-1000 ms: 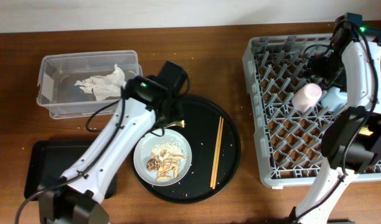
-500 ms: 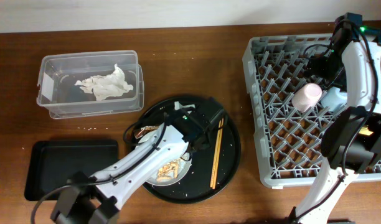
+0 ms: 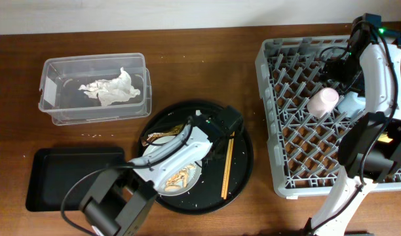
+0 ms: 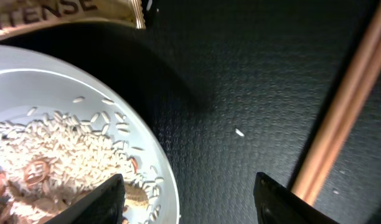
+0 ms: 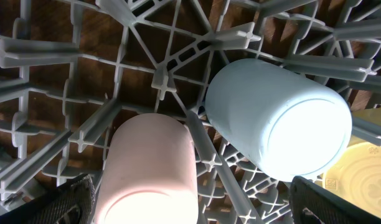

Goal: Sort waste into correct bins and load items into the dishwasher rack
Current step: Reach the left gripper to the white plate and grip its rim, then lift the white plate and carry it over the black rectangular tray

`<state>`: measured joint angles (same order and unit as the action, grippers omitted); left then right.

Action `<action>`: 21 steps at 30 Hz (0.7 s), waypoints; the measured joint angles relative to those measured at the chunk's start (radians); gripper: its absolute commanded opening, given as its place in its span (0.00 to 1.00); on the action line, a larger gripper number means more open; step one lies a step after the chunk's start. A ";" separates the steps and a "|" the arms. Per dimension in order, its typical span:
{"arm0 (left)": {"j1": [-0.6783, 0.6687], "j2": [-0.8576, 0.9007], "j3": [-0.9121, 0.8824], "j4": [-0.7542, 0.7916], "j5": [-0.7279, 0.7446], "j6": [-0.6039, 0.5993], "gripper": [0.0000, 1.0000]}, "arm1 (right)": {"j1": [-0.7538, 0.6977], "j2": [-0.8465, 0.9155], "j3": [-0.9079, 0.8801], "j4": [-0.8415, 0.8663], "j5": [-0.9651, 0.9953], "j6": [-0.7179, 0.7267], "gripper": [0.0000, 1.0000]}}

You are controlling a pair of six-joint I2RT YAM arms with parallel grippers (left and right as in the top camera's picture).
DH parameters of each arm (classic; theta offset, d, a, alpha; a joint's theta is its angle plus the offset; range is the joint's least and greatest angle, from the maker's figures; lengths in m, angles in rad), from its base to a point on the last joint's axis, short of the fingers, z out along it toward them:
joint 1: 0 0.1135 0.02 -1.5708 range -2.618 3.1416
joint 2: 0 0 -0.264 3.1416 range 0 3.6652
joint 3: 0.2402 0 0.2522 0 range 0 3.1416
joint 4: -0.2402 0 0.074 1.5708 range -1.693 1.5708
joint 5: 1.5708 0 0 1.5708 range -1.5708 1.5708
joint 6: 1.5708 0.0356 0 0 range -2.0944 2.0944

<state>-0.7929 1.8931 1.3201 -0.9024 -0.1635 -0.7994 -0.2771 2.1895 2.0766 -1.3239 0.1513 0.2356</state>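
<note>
My left gripper [image 3: 214, 140] hangs low over the large round black tray [image 3: 243, 157]. Its jaws are open, one finger [image 4: 108, 200] over the pale grey plate [image 4: 84, 81] of rice and brown scraps [image 4: 50, 152], the other [image 4: 279, 200] on the tray side, beside the chopsticks [image 4: 340, 112]. The plate's rim lies between them. The gold foil wrapper [image 3: 161, 136] lies by the plate's far edge. Crumpled tissue [image 3: 112, 88] sits in the clear tub [image 3: 51, 92]. My right gripper [image 5: 200, 200] is open above the pink cup [image 5: 150, 168] and blue cup [image 5: 277, 124] in the dishwasher rack [image 3: 286, 137].
The shallow black rectangular tray [image 3: 63, 172] lies at the front left. A yellow-green bowl [image 5: 365, 171] shows at the rack's right side. Loose rice grains dot the round tray and the wood near the tub.
My left arm swung from beside the clear tub across to the round tray and dropped low beside the plate; its jaws have narrowed. The right arm has not moved.
</note>
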 measured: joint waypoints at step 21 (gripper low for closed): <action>0.000 0.097 0.000 0.010 0.017 0.014 0.30 | 0.000 0.000 0.000 0.000 0.000 0.000 0.98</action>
<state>-0.7929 1.9900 1.3197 -0.8928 -0.1463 -0.7853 -0.2771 2.1895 2.0766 -1.3239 0.1509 0.2356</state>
